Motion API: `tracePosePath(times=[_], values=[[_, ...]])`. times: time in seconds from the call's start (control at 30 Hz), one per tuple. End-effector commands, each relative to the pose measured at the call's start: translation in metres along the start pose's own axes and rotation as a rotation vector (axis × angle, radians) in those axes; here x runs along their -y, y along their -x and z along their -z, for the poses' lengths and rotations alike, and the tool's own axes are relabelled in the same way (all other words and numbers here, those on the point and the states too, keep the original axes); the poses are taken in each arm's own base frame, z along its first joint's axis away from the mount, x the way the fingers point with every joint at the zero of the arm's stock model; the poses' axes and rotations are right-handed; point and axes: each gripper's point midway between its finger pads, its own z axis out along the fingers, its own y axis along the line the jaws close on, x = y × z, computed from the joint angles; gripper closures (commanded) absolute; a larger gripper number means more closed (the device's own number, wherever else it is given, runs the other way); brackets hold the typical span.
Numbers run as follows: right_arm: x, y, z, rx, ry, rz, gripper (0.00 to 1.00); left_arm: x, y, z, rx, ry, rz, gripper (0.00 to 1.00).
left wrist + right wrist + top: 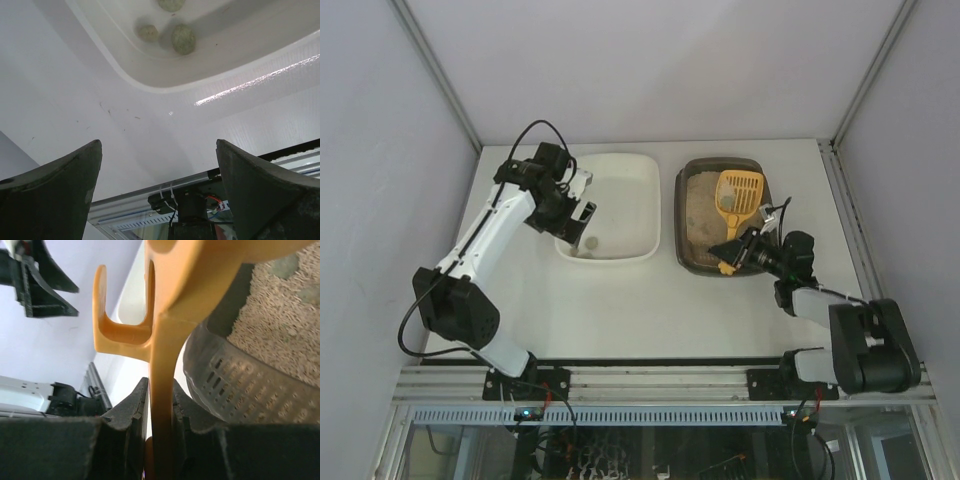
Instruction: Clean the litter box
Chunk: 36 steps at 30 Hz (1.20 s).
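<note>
Top external: the litter box [682,235] lies lengthwise, near to far.

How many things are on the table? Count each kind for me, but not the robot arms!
White tub: 1
Brown litter box: 1
Yellow scoop: 1
Greyish lumps in the tub: 3
Total: 6

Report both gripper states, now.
Left gripper: open, holding nothing.
Right gripper: closed on the handle of the yellow slotted plastic scoop.
</note>
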Motion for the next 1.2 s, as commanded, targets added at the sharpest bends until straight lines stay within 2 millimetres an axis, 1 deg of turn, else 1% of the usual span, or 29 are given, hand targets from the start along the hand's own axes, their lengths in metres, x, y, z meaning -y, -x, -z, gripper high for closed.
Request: tracePosePath(times=[0.0, 0.07, 0.1, 0.13, 0.23, 0.3, 0.37, 0.43, 0.63, 0.7, 0.73, 0.77, 0.8, 0.87, 0.9, 0.97, 1.0, 1.03, 1.1, 1.17], values=[[-0.045, 0.032, -0.007, 0.056, 0.249, -0.019, 1.0, -0.004, -0.001, 0.004, 0.054, 0.03, 0.002, 0.0], [-0.055, 0.035, -0.012, 0.006, 0.339, -0.135, 1.0, -0.004, -0.004, 0.001, 0.044, 0.029, 0.003, 0.0], [-0.057, 0.037, -0.015, -0.004, 0.365, -0.202, 1.0, -0.004, -0.004, 0.001, 0.042, 0.033, 0.004, 0.0], [-0.054, 0.035, -0.02, -0.029, 0.364, -0.265, 1.0, -0.004, -0.005, 0.0, 0.04, 0.034, 0.004, 0.0], [-0.055, 0.027, -0.029, -0.054, 0.366, -0.273, 1.0, -0.005, -0.005, -0.001, 0.036, 0.037, 0.004, 0.0], [-0.054, 0.026, -0.031, -0.053, 0.36, -0.283, 1.0, -0.005, -0.005, 0.0, 0.037, 0.042, 0.006, 0.0], [-0.05, 0.026, -0.032, -0.05, 0.349, -0.322, 1.0, -0.005, -0.006, -0.001, 0.033, 0.041, 0.008, 0.0], [-0.051, 0.028, -0.033, -0.057, 0.351, -0.37, 1.0, -0.005, -0.007, -0.002, 0.028, 0.041, 0.008, 0.0], [-0.071, 0.037, -0.031, -0.107, 0.387, -0.491, 1.0, -0.004, -0.009, -0.005, 0.015, 0.036, 0.01, 0.0], [-0.075, 0.04, -0.028, -0.082, 0.391, -0.471, 1.0, -0.004, -0.009, -0.005, 0.014, 0.035, 0.01, 0.0], [-0.076, 0.041, -0.026, -0.072, 0.39, -0.433, 1.0, -0.004, -0.009, -0.005, 0.015, 0.036, 0.012, 0.0], [-0.071, 0.036, -0.027, -0.081, 0.358, -0.411, 1.0, -0.004, -0.009, -0.005, 0.014, 0.036, 0.012, 0.0], [-0.057, 0.028, -0.031, -0.1, 0.283, -0.416, 1.0, -0.004, -0.009, -0.004, 0.014, 0.037, 0.012, 0.0], [-0.03, 0.015, -0.032, -0.095, 0.111, -0.351, 1.0, -0.004, -0.008, -0.004, 0.015, 0.037, 0.013, 0.0], [-0.018, 0.009, -0.031, -0.094, 0.015, -0.289, 1.0, -0.005, -0.008, -0.003, 0.017, 0.039, 0.012, 0.0], [0.002, 0.008, -0.024, -0.071, -0.138, -0.175, 1.0, -0.006, -0.009, -0.002, 0.019, 0.045, 0.013, 0.0], [0.01, 0.01, -0.019, -0.055, -0.188, -0.162, 1.0, -0.006, -0.009, -0.002, 0.016, 0.047, 0.013, 0.0], [0.016, 0.011, -0.015, -0.044, -0.225, -0.16, 1.0, -0.006, -0.01, -0.003, 0.015, 0.049, 0.013, 0.0], [0.022, 0.014, -0.008, -0.032, -0.261, -0.166, 1.0, -0.007, -0.01, -0.003, 0.012, 0.053, 0.014, 0.0], [0.021, 0.012, -0.003, -0.04, -0.264, -0.168, 1.0, -0.007, -0.011, -0.003, 0.01, 0.053, 0.013, 0.0]])
